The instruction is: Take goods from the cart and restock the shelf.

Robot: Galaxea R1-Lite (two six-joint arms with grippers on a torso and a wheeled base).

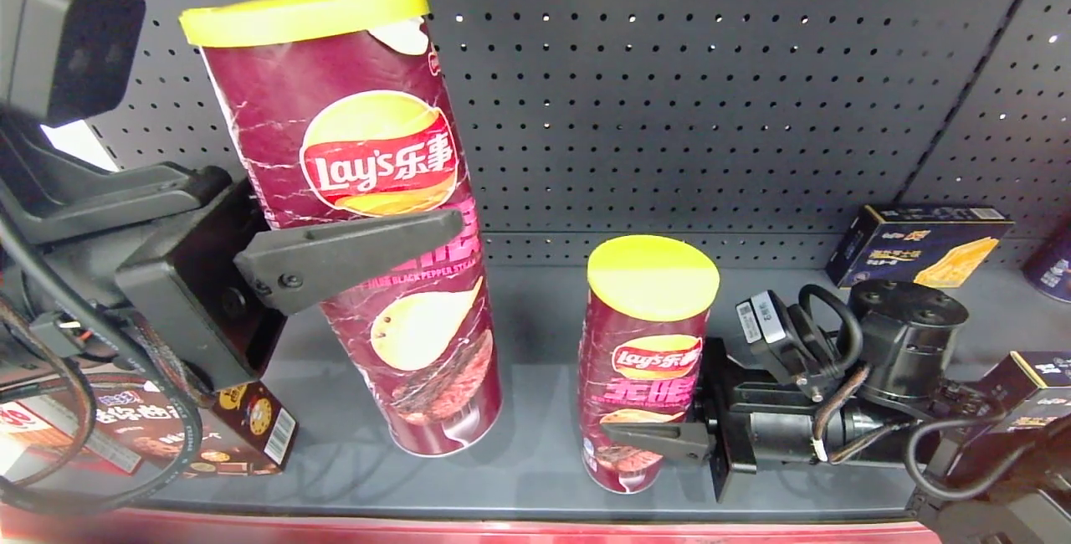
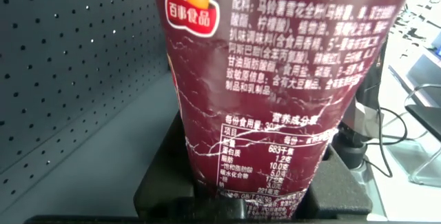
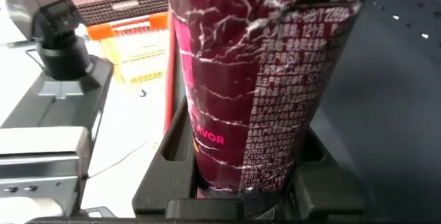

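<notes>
1. The grey shelf [image 1: 535, 469] has a perforated back panel [image 1: 711, 84].
2. The left chip can [image 1: 351, 192], maroon with a yellow lid, leans slightly at the shelf's front left. I cannot tell whether its base touches the deck. The left hand [image 1: 418, 234] pinches it around the middle.
3. The right chip can [image 1: 648, 360], of the same kind, stands upright on the shelf nearby. The right hand [image 1: 627, 418] pinches its lower half.
4. A dark blue box [image 1: 920, 244] sits at the back right.
5. A brown biscuit box [image 1: 243, 435] lies at the front left.

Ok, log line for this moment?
left gripper: shut on left can | right gripper: shut on right can | both cans: at shelf | release: not yet
</notes>
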